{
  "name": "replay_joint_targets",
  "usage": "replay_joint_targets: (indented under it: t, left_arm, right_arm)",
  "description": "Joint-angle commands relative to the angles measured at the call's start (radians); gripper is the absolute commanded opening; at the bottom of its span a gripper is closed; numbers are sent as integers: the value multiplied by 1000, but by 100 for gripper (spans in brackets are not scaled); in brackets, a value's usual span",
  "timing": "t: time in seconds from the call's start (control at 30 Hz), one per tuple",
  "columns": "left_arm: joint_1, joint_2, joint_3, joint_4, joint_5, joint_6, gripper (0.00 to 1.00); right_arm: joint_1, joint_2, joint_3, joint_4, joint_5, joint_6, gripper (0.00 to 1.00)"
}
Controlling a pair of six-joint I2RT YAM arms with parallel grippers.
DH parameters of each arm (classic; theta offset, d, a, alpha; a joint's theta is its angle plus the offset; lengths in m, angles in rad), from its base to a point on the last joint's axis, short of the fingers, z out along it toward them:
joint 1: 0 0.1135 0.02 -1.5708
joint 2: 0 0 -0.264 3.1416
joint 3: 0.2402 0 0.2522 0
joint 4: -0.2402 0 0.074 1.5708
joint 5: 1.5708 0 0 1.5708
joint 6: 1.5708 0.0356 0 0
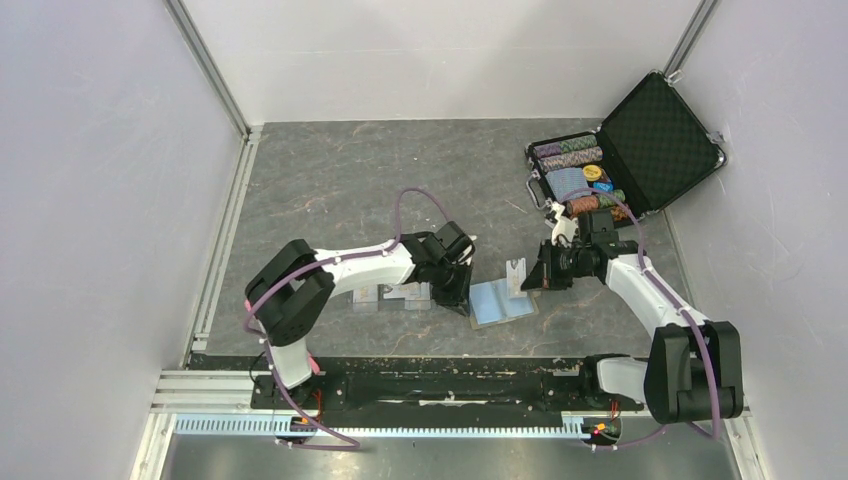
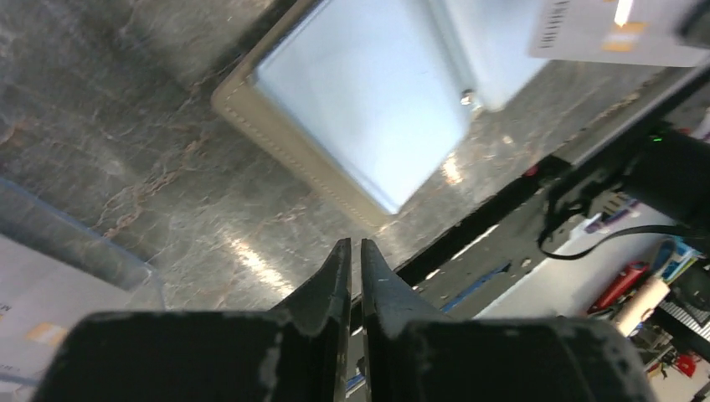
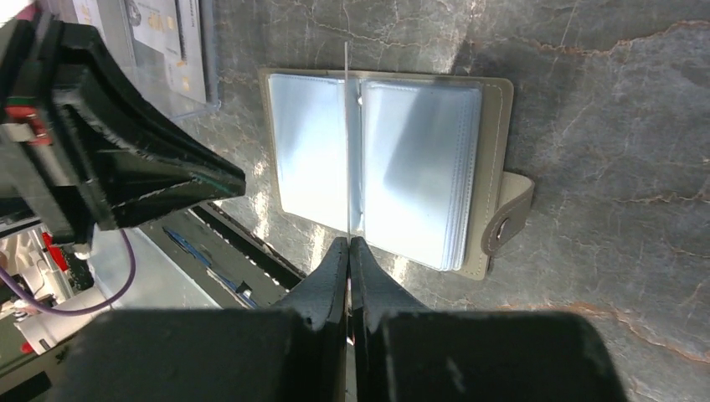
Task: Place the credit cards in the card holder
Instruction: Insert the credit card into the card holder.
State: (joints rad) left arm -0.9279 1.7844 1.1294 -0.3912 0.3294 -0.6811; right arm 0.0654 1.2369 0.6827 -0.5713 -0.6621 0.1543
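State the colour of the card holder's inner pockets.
Pale blue, on the card holder; clearest in right wrist view.

Left hand (image 2: 356, 248) and right hand (image 3: 348, 244) are black, arms (image 1: 350, 270) white, cables (image 1: 412, 194) purple.

Top looks down; wrist views apparently share wallet (image 3: 419, 151).

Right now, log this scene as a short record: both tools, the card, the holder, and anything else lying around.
left tool: nearly closed, nothing between its fingers, beside the card holder
right tool: shut on the credit card
credit card: held on edge above the holder's centre fold, not yet in a pocket
card holder: lying open, pale blue pockets up, snap tab out to one side
clear cases: flat under the left arm
poker chip case: open, far right corner
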Motion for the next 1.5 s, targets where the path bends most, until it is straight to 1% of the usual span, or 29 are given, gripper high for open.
replay_joint_targets:
  t: [0.0, 0.27, 0.67, 0.93, 1.27, 1.47]
  left_arm:
    - [-14, 47, 61, -146, -75, 105, 12]
    - [-18, 117, 101, -205, -119, 137, 7]
    - [-18, 150, 138, -206, -112, 148, 6]
    - [-19, 181, 190, -238, -117, 164, 7]
    - [-20, 213, 217, -264, -123, 175, 8]
    - [-19, 231, 235, -281, -130, 182, 9]
  right_arm:
    - [-3, -23, -13, -37, -15, -66, 0]
    - [-2, 36, -49, -21, -86, -93, 0]
    - [10, 133, -50, 17, -138, -100, 0]
    - [31, 167, -88, 60, -212, -71, 0]
    - [33, 207, -76, 42, -124, -77, 0]
    - [33, 186, -8, 46, -98, -55, 0]
